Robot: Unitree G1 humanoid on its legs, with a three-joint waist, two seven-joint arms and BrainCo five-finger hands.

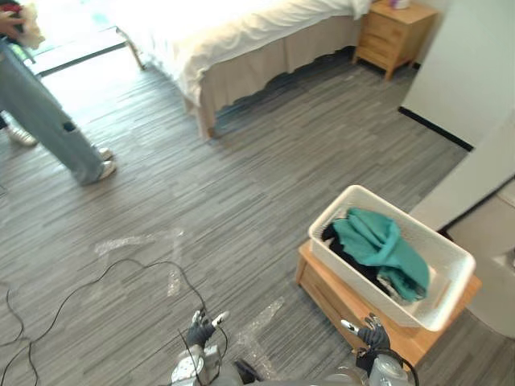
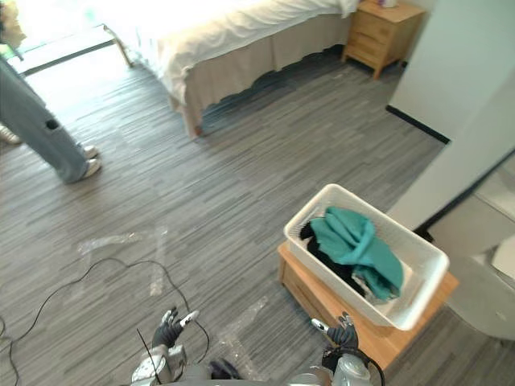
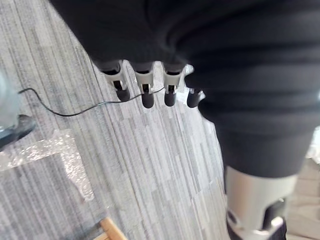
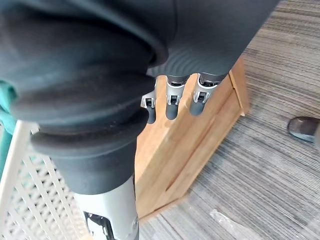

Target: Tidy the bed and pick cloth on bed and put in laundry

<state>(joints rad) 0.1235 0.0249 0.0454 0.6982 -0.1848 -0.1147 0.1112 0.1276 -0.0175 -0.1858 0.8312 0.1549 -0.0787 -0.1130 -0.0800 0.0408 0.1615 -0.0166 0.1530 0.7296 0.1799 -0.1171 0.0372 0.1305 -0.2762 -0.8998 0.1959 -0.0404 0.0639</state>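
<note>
The bed [image 1: 241,36], with white bedding and a beige skirt, stands far off at the top of the head views. Close by on my right, a white laundry basket [image 1: 418,227] rests on a low wooden stand [image 1: 330,293]. In it a teal cloth [image 1: 382,245] lies over dark clothes. My left hand [image 1: 201,330] hangs low over the floor with relaxed fingers [image 3: 145,95] and holds nothing. Beside the stand's near corner is my right hand [image 1: 372,334], its straight fingers [image 4: 172,100] also empty.
A person [image 1: 40,112] in jeans stands at the far left, holding something light. A wooden nightstand [image 1: 394,32] sits beside the bed. A white wall [image 1: 459,72] runs along the right. Grey plank floor [image 1: 241,193] lies between me and the bed.
</note>
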